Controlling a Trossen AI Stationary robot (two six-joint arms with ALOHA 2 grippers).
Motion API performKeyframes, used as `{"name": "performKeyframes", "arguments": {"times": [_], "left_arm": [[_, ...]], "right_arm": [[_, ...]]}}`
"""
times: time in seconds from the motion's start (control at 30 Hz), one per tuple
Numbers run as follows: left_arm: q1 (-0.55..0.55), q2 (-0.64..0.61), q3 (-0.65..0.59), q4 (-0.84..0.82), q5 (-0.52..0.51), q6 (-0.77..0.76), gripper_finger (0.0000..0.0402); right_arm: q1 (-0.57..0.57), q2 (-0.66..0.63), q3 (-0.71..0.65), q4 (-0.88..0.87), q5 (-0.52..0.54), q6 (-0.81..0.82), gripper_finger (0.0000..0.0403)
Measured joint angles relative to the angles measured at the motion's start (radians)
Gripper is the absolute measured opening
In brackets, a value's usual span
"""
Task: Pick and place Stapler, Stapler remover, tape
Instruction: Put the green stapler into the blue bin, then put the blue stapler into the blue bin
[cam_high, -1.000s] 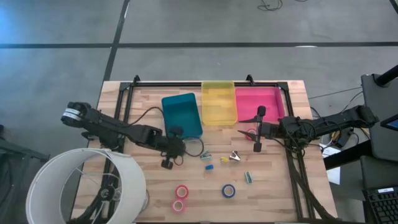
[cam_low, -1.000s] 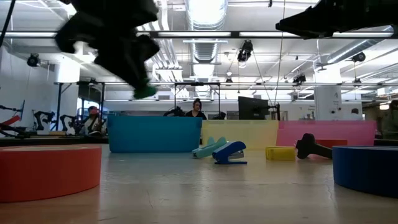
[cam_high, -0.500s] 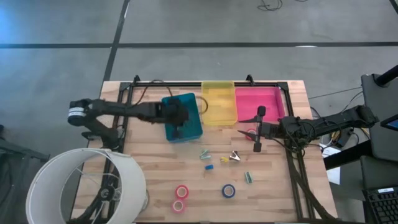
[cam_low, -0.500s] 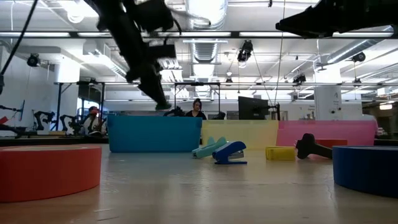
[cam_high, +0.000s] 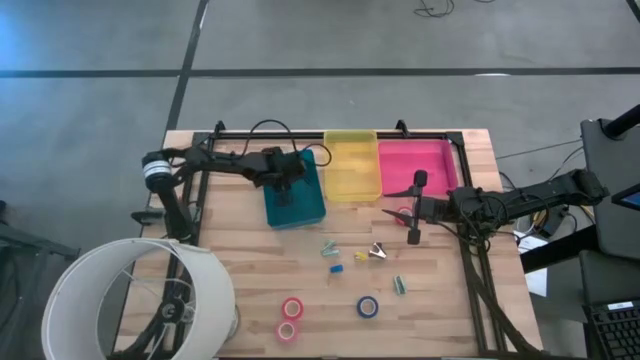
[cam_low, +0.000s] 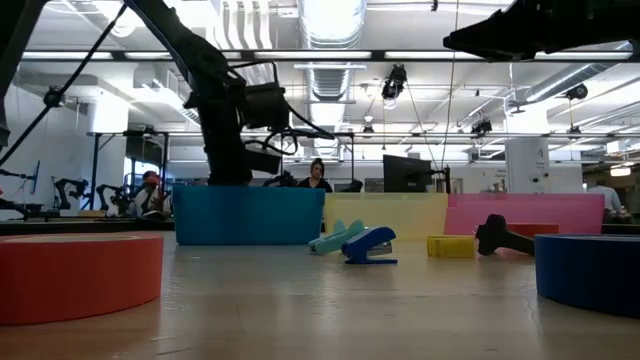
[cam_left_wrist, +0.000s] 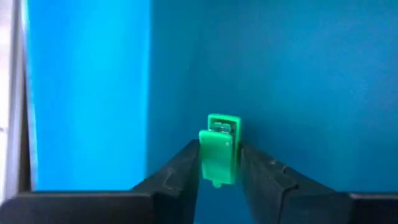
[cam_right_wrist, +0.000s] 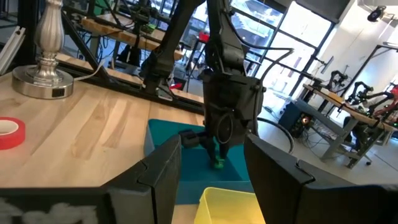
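Note:
My left gripper (cam_high: 290, 188) reaches down into the blue bin (cam_high: 293, 160) and is opening around a small green stapler (cam_left_wrist: 219, 149), which the right wrist view also shows as the green stapler (cam_right_wrist: 219, 163) under that gripper. My right gripper (cam_high: 413, 222) hovers open near the pink bin (cam_high: 415, 160), beside one red tape roll (cam_high: 403, 213). Two pinkish-red rolls (cam_high: 291, 307) and a blue roll (cam_high: 368, 306) lie flat near the table's near edge. More small staplers (cam_high: 329, 247) and a silvery stapler remover (cam_high: 377, 251) lie mid-table. My left gripper has the green stapler by its two long sides (cam_left_wrist: 205, 163) between its fingers, and the stapler's end sticks out past the fingertips. The fingers come from above, pointing down into the blue bin. Whether the stapler touches the bin's floor, I cannot tell.
A yellow bin (cam_high: 351, 165) stands between the blue and pink ones along the far edge. A lamp with a large white shade (cam_high: 140, 300) covers the near left corner. In the low view a red roll (cam_low: 80, 275) and the blue roll (cam_low: 590, 270) stand close by.
My left gripper has carried the green stapler up from mid-table, toward the far edge and over the blue bin, then down inside it behind the bin's wall. It is now opening around the stapler.

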Motion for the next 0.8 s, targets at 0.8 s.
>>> {"name": "performKeyframes", "arguments": {"times": [0.8], "left_arm": [[-0.15,-0.229,-0.002,0.133,0.364,-0.152,0.0151]], "right_arm": [[0.0,0.0,-0.004,-0.031,-0.076,0.224,0.0173]]}}
